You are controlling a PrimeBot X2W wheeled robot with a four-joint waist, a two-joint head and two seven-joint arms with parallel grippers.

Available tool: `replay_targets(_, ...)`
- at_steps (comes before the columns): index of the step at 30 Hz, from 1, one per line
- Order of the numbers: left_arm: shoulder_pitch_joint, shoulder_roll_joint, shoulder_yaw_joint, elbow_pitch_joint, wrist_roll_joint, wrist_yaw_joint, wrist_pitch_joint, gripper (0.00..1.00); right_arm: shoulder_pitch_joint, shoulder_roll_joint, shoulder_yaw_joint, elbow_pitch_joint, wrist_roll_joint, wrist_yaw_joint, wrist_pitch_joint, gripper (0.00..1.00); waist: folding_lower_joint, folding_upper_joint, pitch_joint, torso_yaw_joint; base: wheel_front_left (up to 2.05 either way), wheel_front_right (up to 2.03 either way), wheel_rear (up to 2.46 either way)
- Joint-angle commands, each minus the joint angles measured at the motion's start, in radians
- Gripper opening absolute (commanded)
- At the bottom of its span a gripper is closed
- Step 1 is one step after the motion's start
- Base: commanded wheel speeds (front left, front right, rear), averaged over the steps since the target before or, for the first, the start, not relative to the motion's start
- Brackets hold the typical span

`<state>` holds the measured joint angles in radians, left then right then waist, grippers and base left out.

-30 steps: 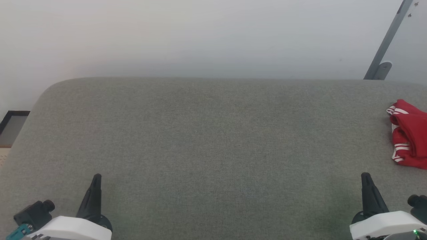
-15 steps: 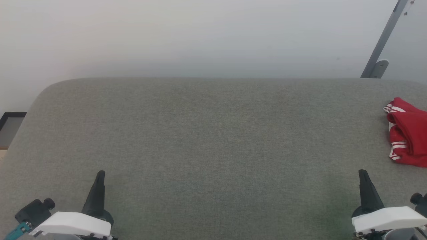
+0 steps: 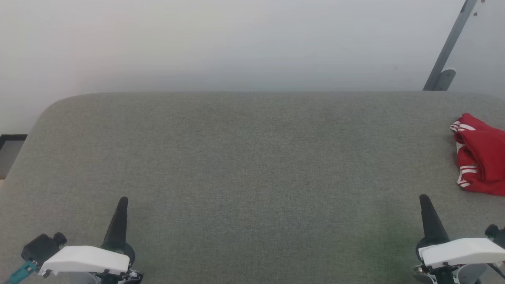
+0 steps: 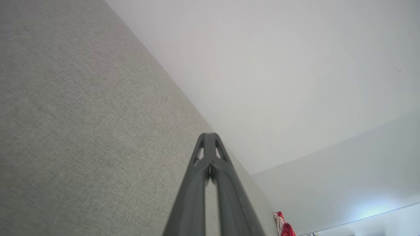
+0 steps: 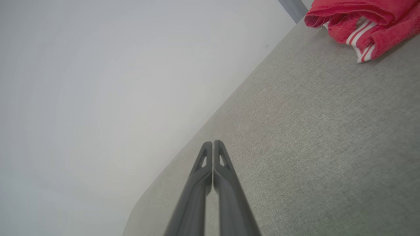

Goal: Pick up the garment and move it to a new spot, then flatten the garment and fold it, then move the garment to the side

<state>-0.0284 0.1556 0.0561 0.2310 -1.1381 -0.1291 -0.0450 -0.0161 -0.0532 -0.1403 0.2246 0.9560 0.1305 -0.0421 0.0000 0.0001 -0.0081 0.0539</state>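
Both closed tight on nothing, my right pincer (image 3: 425, 202) sat nearer the garment (image 3: 479, 157), bunched ahead and to its right, than my left pincer (image 3: 123, 203).

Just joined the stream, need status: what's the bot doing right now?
Nothing is being handled at the moment. The red jersey shirt lies loosely bunched, not flattened, at the far right of the grey upholstered surface. The left gripper and right gripper sit low at the near corners, both shut and empty. The right gripper is the nearer one to the shirt but is clearly apart from it.
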Motion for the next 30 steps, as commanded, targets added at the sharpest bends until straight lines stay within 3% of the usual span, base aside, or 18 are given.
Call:
replay_targets(1, -0.029, 0.004, 0.01, -0.007, -0.03, -0.001, 0.009, 0.0, -0.024, 0.0, 0.0, -0.009, 0.034, 0.001, 0.008, 0.0, 0.0, -0.0001, 0.0, -0.001, 0.0, 0.0, 0.0)
replay_targets(30, -0.057, -0.05, 0.034, 0.003, -0.243, -0.002, 0.083, 0.0, -0.06, 0.002, 0.013, 0.005, 0.333, 0.001, 0.081, 0.0, 0.0, -0.0001, 0.005, -0.023, 0.0, 0.0, 0.0)
